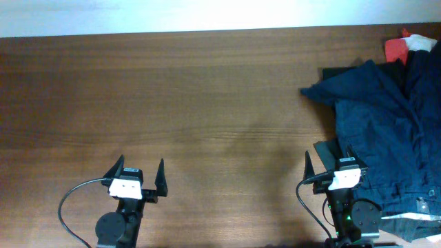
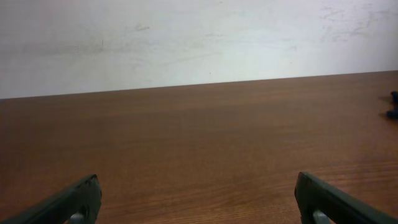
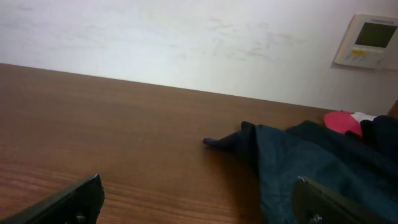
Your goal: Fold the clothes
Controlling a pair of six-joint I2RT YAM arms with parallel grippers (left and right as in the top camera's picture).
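At the near left edge of the bench (image 1: 207,103), the left pincer (image 1: 141,165) is held raised with its jaws spread wide and nothing between them. Its wrist view shows brown wood ahead, a white wall behind it and a bit of something dark at the right edge.

Further right, the right pincer (image 1: 328,160) rests at the near edge, likewise opened wide and holding nothing. Its right finger stands at or over the edge of the clothes (image 1: 379,124); whether it touches the cloth I cannot tell.

The clothes lie in a rumpled heap on the right end of the bench. A navy garment is on top, and one pointed corner (image 1: 308,90) reaches leftward toward the open wood. A flat darker piece (image 1: 337,72) peeks from under it on the far side. Beyond the heap, at the far right corner, lie a red item (image 1: 395,49) and a white item (image 1: 422,43).

The cloth looks soft and limp. It seems light enough for one arm, but it is likely to sag and trail when lifted. Folding appears not yet begun: the heap probably wants dragging to the open middle and spreading flat first. The pointed corner or a stitched edge seems the best place to pinch, since a seam should give a thicker, less slippery bite than one loose layer.
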